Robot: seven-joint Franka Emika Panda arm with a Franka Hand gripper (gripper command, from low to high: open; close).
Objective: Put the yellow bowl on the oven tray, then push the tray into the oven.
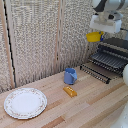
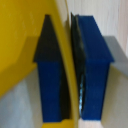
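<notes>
Hovering claw (image 1: 95, 35) pinching yellow dish (image 1: 93, 36)

Plate (image 1: 25, 103) sits on bench (image 1: 90, 107) at exterior view's left, near back edge. Block (image 1: 70, 91) lies mid-bench, w/ mug (image 1: 70, 76) just behind it. Oven (image 1: 114, 50) at far right, baking sheet (image 1: 106, 62) sticking out of it toward the left. Dish (image 1: 93, 36) held in air above the sheet, under pincer (image 1: 101, 33); wrist view: dish rim (image 2: 65, 55) btwn the fingers (image 2: 92, 70).
</notes>
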